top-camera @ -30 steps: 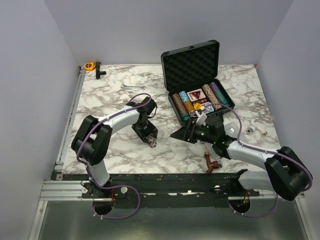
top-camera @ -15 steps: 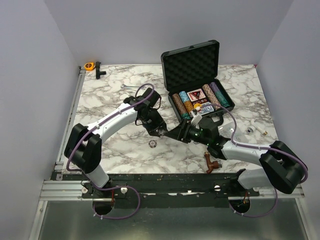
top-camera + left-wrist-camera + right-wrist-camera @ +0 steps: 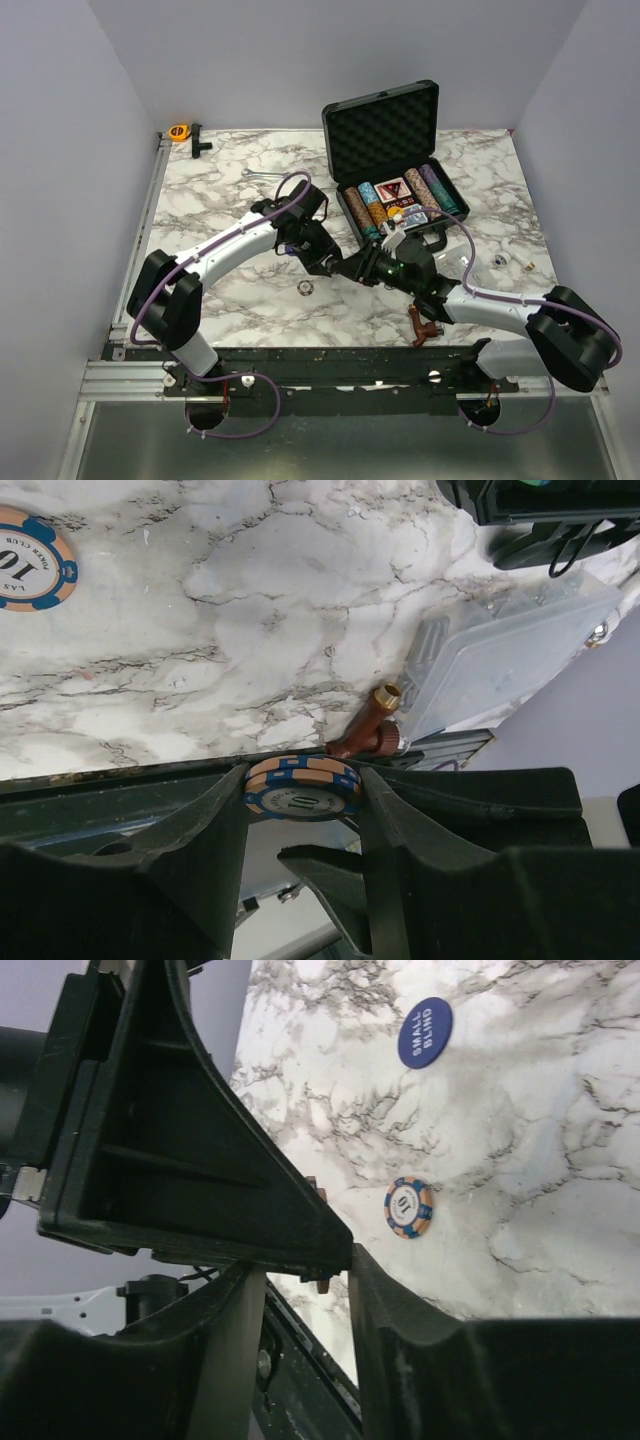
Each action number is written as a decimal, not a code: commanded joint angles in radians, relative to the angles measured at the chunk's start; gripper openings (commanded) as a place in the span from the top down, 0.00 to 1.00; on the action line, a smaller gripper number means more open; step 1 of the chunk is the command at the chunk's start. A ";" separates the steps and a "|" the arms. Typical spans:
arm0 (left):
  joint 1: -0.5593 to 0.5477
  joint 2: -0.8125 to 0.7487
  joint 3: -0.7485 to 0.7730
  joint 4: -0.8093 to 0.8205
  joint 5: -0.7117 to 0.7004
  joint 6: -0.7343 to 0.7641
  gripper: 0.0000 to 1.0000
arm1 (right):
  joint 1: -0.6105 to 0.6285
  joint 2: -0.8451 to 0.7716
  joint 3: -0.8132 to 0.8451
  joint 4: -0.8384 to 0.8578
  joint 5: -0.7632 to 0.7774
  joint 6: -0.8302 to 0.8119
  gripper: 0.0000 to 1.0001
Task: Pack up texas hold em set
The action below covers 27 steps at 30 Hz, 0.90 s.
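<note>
The black case (image 3: 381,124) of the texas hold em set stands open at the back right, with rows of chips (image 3: 374,208) and card decks inside. My left gripper (image 3: 328,262) (image 3: 303,780) is shut on two stacked orange-and-blue poker chips (image 3: 303,788), held above the table. My right gripper (image 3: 352,268) (image 3: 305,1265) meets it tip to tip. Its jaws stand apart around the left gripper's tip, and one right finger (image 3: 335,880) shows beneath the held chips. Another chip (image 3: 304,290) (image 3: 30,558) (image 3: 409,1208) lies flat on the marble. A blue "small blind" disc (image 3: 425,1032) lies beyond it.
A brown pipe fitting (image 3: 420,325) (image 3: 365,730) lies near the front edge beside a clear plastic box (image 3: 500,650). Small metal parts (image 3: 500,260) sit to the right. An orange tape measure (image 3: 180,131) is at the back left corner, and a metal wrench (image 3: 262,175) lies behind the left arm.
My left gripper rose from the table with chips and swung right to the right gripper, leaving one chip behind. The right gripper reached left and its jaws narrowed.
</note>
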 commanded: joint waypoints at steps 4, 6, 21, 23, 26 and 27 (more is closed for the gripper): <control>-0.032 -0.035 -0.018 0.074 0.051 -0.096 1.00 | 0.011 -0.029 0.016 -0.040 0.128 -0.022 0.69; -0.040 -0.035 -0.018 0.087 0.054 -0.097 1.00 | 0.011 -0.022 0.020 -0.041 0.130 -0.024 0.70; -0.063 -0.053 -0.044 0.090 0.062 -0.090 0.98 | 0.023 -0.081 0.047 -0.152 0.255 -0.086 0.99; -0.052 -0.055 -0.054 0.100 0.067 -0.078 0.81 | 0.022 -0.103 0.046 -0.173 0.267 -0.103 0.99; -0.027 -0.070 -0.046 0.090 0.029 -0.029 0.61 | 0.023 -0.117 0.047 -0.202 0.290 -0.107 0.99; -0.009 -0.078 -0.039 0.084 0.016 -0.012 0.57 | 0.023 -0.117 0.054 -0.218 0.292 -0.106 0.99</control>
